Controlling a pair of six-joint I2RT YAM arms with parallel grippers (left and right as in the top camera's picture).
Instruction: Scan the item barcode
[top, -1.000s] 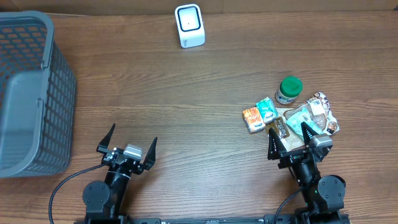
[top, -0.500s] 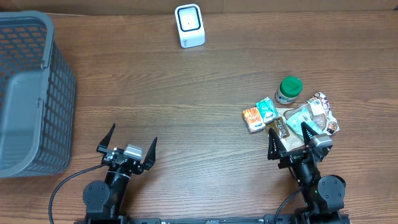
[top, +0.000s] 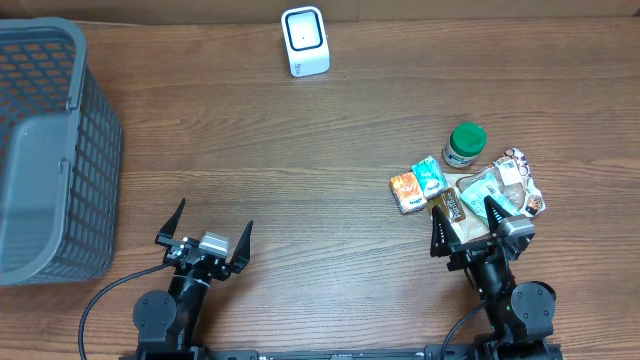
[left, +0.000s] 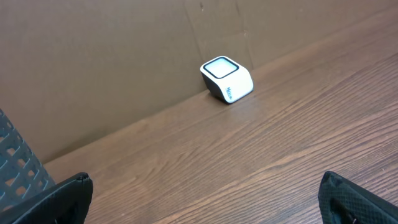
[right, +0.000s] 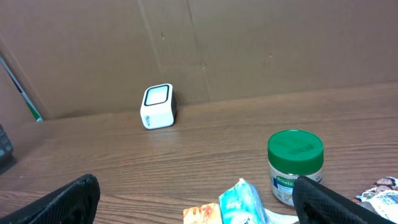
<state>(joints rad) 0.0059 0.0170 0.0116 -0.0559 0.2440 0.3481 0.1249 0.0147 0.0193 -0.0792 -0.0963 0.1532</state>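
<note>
Holding nothing, our right gripper (top: 463, 208) and left gripper (top: 216, 214) stand fully spread. Green-lidded jar (top: 465, 144), just beyond the right one: we judge it rigid, light, slick; grasp its sides.

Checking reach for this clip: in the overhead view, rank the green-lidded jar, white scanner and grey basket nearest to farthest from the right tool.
1. green-lidded jar, just beyond the right tool, right side.
2. white scanner, far edge, near centre.
3. grey basket, far left.
</note>
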